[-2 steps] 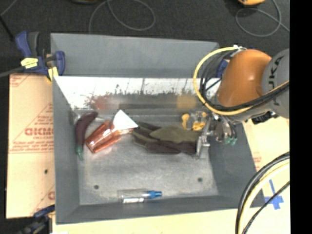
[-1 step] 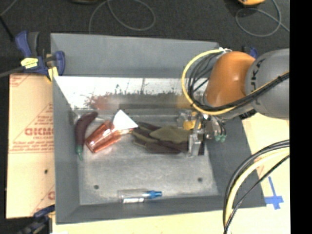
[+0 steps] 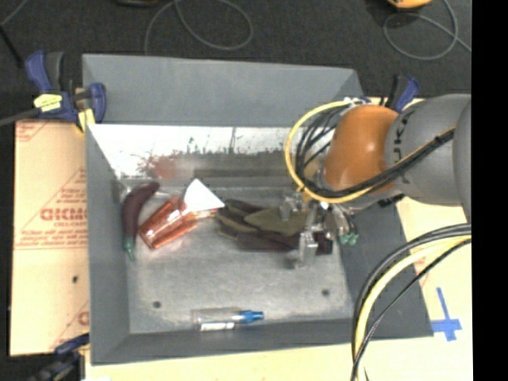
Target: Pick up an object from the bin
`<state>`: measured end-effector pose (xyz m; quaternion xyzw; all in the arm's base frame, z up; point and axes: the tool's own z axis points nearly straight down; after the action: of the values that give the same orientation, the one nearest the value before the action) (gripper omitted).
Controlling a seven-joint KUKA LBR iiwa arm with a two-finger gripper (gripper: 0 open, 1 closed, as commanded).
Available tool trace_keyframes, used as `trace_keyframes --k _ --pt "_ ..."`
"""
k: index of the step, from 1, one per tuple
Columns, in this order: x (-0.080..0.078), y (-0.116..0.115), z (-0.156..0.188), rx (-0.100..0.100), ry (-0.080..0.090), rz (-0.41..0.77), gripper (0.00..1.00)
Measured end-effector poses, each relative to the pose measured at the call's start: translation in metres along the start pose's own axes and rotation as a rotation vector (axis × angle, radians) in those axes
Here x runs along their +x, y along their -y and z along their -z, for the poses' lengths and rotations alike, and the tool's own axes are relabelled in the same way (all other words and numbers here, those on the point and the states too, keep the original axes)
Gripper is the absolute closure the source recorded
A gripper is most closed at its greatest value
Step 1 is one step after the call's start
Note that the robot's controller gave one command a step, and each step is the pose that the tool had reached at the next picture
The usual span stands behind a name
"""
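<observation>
1. Grey metal bin (image 3: 198,280) fills the middle of the frame; I see its floor mostly bare, with the loose things gathered along the upper half of the floor and one more near the lower edge.
2. My arm (image 3: 440,153) comes in from the right of the frame; its orange cover (image 3: 359,145), looped with yellow and black cables (image 3: 305,151), hangs over the bin's right side.
3. Below that cover the hand (image 3: 306,243) is low in the bin, right of centre; it is at the right end of a dark limp thing (image 3: 252,222), a brownish-black floppy shape that lies stretched across the middle of the floor; whether they touch I cannot make out.
4. Whether the hand is spread or pressed together I cannot tell from this angle; I see nothing that I could call held.
5. Left of the dark limp thing lies a white folded piece (image 3: 202,194); just beside it, lower left, a red see-through packet (image 3: 167,223) lies slanted.
6. Further left, a purple toy aubergine (image 3: 135,207) lies close to the bin's left wall, its green stem pointing down the frame.
7. Near the lower edge of the floor, well apart from the rest, lies a clear small bottle with a blue cap (image 3: 230,320), lengthwise across the frame.
</observation>
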<state>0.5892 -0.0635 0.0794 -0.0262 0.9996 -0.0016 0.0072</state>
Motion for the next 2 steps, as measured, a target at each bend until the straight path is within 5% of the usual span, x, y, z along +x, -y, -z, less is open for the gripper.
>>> trace_keyframes --k 1,2 --pt "-0.0099 -0.0404 -0.0076 0.001 0.003 -0.246 1.0" --pt "-0.0099 -0.0403 -0.0076 0.001 0.003 -0.246 1.0"
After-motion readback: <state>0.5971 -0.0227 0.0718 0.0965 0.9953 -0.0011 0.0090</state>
